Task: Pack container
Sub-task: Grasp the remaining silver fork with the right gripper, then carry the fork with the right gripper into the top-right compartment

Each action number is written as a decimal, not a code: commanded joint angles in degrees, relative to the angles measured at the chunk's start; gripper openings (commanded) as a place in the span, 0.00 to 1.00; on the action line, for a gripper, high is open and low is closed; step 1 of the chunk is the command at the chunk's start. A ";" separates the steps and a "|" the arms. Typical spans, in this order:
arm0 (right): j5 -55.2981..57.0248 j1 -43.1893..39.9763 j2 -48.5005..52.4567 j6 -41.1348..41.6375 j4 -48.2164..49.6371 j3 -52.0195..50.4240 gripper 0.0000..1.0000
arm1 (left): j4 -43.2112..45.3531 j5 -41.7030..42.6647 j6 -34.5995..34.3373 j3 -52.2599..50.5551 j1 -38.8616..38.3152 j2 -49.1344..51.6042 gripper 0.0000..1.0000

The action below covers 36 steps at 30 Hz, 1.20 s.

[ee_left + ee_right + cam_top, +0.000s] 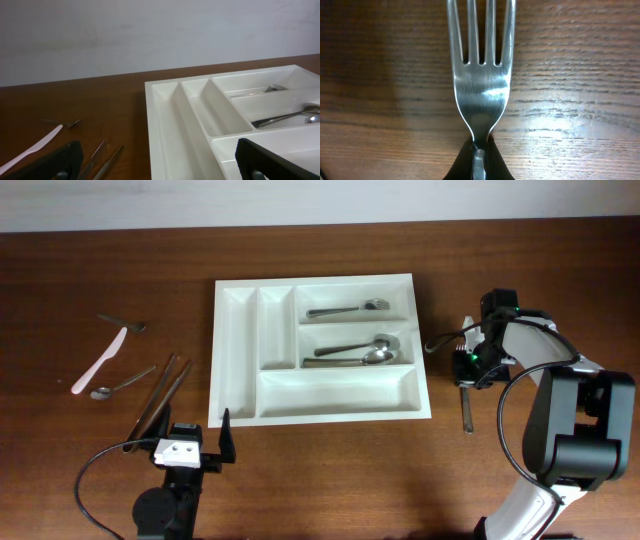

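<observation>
Right jaws pinch a fork [481, 90] at its neck, on the right half of the bench [80, 260], just off the right edge of the container [340, 393]. Left jaws stand spread wide at the near edge, by the container's near-left corner. We record the container mid-bench, with metal cutlery [355, 352] in two of its horizontal compartments. We note a white plastic knife [98, 362] toward the left edge.

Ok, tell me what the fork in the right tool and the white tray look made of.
Fork: polished metal, likely stainless steel; mirror glare on its neck. Tray: apparently moulded plastic, smooth semi-gloss white, with rounded seamless walls.
</observation>
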 commanded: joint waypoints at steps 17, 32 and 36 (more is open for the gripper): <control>-14.60 -7.76 2.86 -0.11 -16.76 34.51 0.04 | 0.15 0.42 1.07 -0.46 0.35 0.07 0.99; -22.69 9.11 2.86 26.91 1.84 41.33 0.04 | 0.15 0.42 1.07 -0.46 0.35 0.07 0.99; -9.64 14.95 2.86 48.57 7.04 41.33 0.04 | 0.15 0.42 1.07 -0.46 0.35 0.07 0.99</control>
